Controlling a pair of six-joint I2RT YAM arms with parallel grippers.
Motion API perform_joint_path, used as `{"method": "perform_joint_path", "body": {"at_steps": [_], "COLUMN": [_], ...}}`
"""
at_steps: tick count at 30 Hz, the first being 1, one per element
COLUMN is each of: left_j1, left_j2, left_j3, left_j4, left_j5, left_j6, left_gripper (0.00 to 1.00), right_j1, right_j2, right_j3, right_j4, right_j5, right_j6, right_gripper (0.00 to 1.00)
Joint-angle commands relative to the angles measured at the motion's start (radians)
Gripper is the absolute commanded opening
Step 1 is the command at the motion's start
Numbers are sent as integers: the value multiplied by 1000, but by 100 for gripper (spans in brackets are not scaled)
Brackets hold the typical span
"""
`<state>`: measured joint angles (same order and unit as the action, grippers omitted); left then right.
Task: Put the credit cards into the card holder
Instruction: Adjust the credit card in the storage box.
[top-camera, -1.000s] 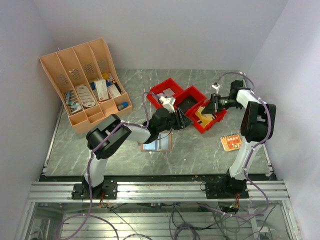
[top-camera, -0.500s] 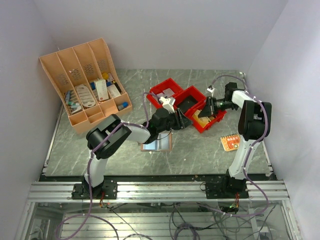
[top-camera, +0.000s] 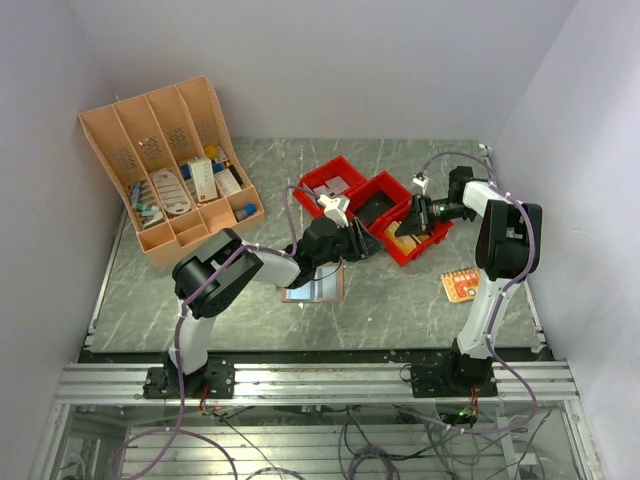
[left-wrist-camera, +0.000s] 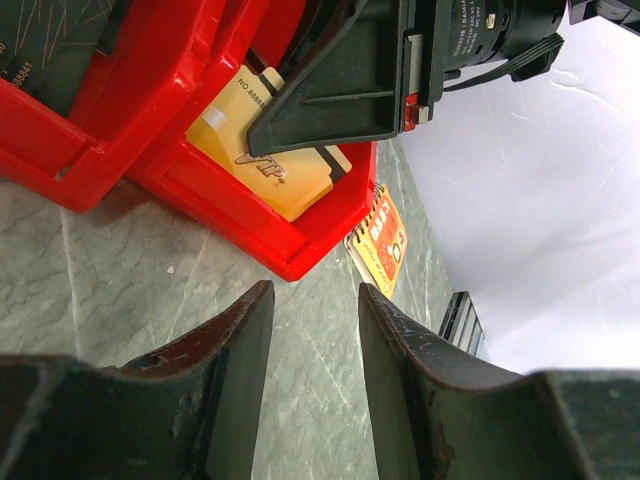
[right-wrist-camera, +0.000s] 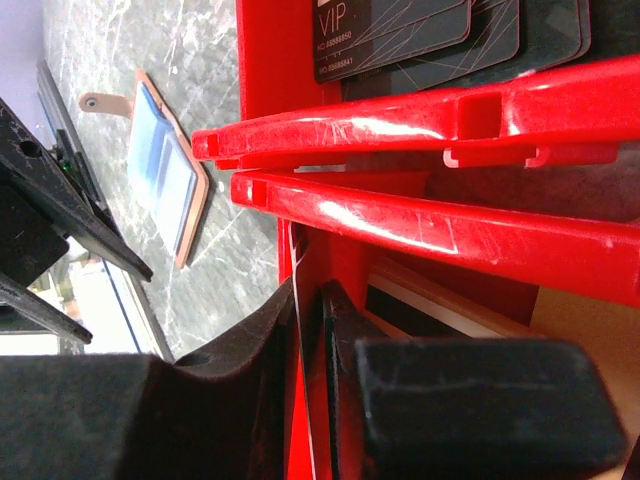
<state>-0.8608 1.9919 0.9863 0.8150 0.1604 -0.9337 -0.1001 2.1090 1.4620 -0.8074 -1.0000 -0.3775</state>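
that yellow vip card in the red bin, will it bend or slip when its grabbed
Probably stiff: the yellow card shows straight edges with no sag. Likely slippery, since its face looks smooth, and the wall of the red bin close beside it leaves little room to get under it. It looks thin, so it is probably light and apt to slide when nudged.
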Motion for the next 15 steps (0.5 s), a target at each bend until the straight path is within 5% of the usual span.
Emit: {"method": "perform_joint_path", "body": {"at_steps": [1,15], "left_j1": [5,5], "left_j2": [0,2], "left_j3": [-11,-10], "left_j4": [49,49], "left_j5": [6,5], "left_j6": [4,4], "left_gripper": [50,50], "right_j1": [-16,-51], "right_j2": [11,10], "right_j3": [19,37], "right_j4": [-33,-56], "right_j5": [-39,-54], "right_j6": [-14,-25], "right_gripper": [15,18]}}
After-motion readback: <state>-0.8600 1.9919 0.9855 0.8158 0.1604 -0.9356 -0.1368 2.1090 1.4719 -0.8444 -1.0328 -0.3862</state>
